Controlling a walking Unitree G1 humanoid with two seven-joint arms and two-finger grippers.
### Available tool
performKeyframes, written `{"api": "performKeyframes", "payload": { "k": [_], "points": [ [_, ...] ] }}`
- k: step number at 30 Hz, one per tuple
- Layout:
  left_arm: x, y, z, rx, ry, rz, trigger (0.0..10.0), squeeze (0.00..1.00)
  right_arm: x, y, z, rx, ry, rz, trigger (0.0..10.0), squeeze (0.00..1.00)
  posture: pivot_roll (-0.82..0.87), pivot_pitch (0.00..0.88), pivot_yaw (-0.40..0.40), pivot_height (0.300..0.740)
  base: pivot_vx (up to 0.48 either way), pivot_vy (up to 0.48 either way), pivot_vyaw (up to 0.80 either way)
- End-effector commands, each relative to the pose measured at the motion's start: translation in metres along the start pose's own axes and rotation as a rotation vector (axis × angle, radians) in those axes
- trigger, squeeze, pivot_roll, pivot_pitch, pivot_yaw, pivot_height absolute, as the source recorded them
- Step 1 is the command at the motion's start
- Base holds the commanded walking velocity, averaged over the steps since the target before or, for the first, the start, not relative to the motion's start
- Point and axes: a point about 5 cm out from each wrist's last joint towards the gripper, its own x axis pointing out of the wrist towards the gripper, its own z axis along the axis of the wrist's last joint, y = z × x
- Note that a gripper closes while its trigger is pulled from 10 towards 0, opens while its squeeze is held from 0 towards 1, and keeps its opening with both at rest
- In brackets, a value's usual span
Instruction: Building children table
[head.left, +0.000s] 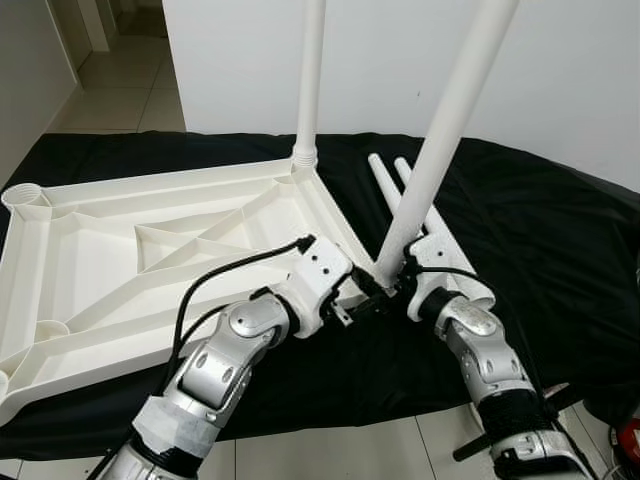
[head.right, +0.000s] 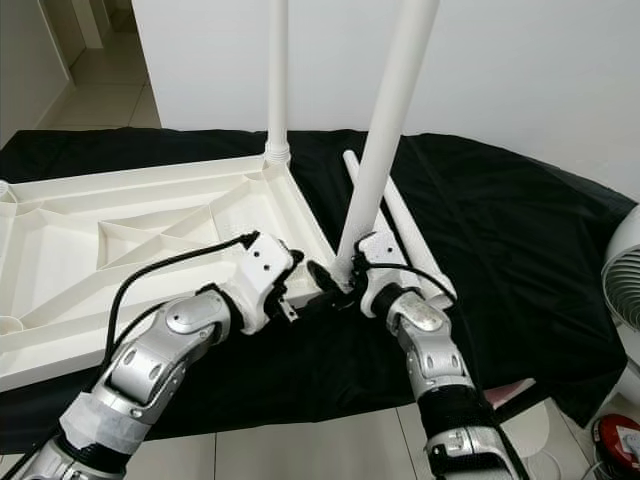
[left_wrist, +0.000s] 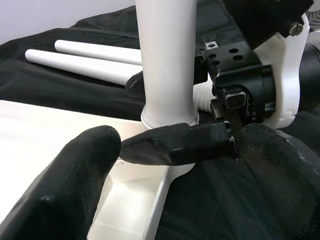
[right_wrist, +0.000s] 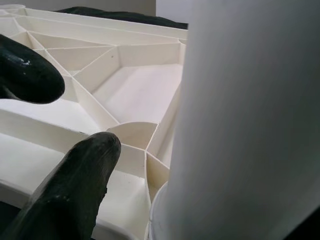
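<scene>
two legs are up: one leg (head.left: 309, 80) stands seated at the upturned tabletop's (head.left: 120, 250) far corner, while the right gripper (head.left: 402, 285), with the left gripper open beside it, steadies a tilted second leg (head.left: 440, 140) at the near corner, two spare legs (head.left: 392, 185) left on the black cloth (head.left: 540, 240).

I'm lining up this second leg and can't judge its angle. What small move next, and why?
Probably tip the tilted leg upright with the right gripper before turning it: it leans off the near corner socket, while the fitted leg stands straight. The left gripper sits beside its base.
</scene>
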Motion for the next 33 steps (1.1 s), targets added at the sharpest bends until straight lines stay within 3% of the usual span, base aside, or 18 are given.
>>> {"api": "performKeyframes", "payload": {
  "k": [1, 2, 3, 4, 5, 6, 7, 17, 18, 19, 20, 26, 33],
  "points": [
    [0.000, 0.001, 0.001, 0.005, -0.002, -0.005, 10.0, 0.00, 0.001, 0.002, -0.005, 0.005, 0.018, 0.030, 10.0, 0.00, 0.06, 0.030, -0.047, 0.740, 0.000, 0.000, 0.00],
    [0.000, 0.001, 0.001, 0.005, -0.002, -0.005, 10.0, 0.00, 0.001, 0.002, -0.005, 0.005, 0.018, 0.030, 10.0, 0.00, 0.06, 0.030, -0.047, 0.740, 0.000, 0.000, 0.00],
    [0.000, 0.001, 0.001, 0.007, -0.001, -0.004, 10.0, 0.00, 0.002, 0.001, -0.006, 0.002, 0.021, 0.036, 4.0, 0.00, 0.06, 0.028, -0.050, 0.740, 0.000, 0.000, 0.00],
    [0.000, 0.001, 0.001, 0.007, -0.001, -0.002, 10.0, 0.00, 0.002, 0.001, -0.007, 0.003, 0.024, 0.042, 4.0, 0.00, 0.06, 0.028, -0.050, 0.740, 0.000, 0.000, 0.00],
    [0.000, 0.001, 0.001, 0.006, -0.001, -0.001, 10.0, 0.00, 0.002, 0.000, -0.008, 0.004, 0.029, 0.046, 2.4, 0.00, 0.06, 0.029, -0.052, 0.740, 0.000, 0.000, 0.00],
    [0.000, 0.001, 0.001, 0.006, -0.001, 0.000, 10.0, 0.00, 0.003, -0.001, -0.009, 0.006, 0.031, 0.052, 2.4, 0.00, 0.06, 0.029, -0.052, 0.740, 0.000, 0.000, 0.00],
    [0.000, 0.002, 0.001, 0.006, -0.001, 0.002, 10.0, 0.00, 0.002, -0.002, -0.011, 0.015, 0.036, 0.059, 0.0, 0.00, 0.06, 0.029, -0.052, 0.740, 0.000, 0.000, 0.00],
    [-0.001, 0.001, 0.001, 0.003, 0.000, 0.000, 10.0, 0.00, -0.004, 0.002, -0.023, 0.042, 0.050, 0.073, 0.0, 0.00, 0.05, 0.039, -0.052, 0.740, 0.000, 0.000, 0.00],
    [-0.001, 0.000, 0.000, 0.002, 0.001, -0.001, 10.0, 0.00, -0.004, 0.004, -0.025, 0.052, 0.049, 0.064, 8.9, 0.00, 0.05, 0.039, -0.052, 0.740, 0.000, 0.000, 0.00],
    [-0.001, 0.000, 0.000, 0.002, 0.001, -0.001, 10.0, 0.00, -0.004, 0.004, -0.025, 0.052, 0.049, 0.064, 8.9, 0.00, 0.05, 0.039, -0.052, 0.740, 0.000, 0.000, 0.00],
    [-0.001, 0.000, 0.000, 0.001, 0.001, -0.002, 10.0, 0.00, -0.005, 0.006, -0.025, 0.063, 0.044, 0.054, 10.0, 0.00, 0.05, 0.039, -0.053, 0.740, 0.000, 0.000, 0.00],
    [-0.001, -0.001, -0.001, -0.004, 0.004, -0.002, 10.0, 0.00, -0.003, 0.017, -0.028, 0.099, 0.038, 0.004, 10.0, 0.00, 0.05, 0.043, -0.059, 0.740, 0.000, 0.000, 0.00],
    [-0.001, -0.003, -0.002, -0.011, 0.004, -0.003, 10.0, 0.00, 0.003, 0.025, -0.032, 0.090, 0.075, -0.146, 10.0, 0.00, 0.05, 0.047, -0.060, 0.740, 0.000, 0.000, 0.00]
  ]
}}
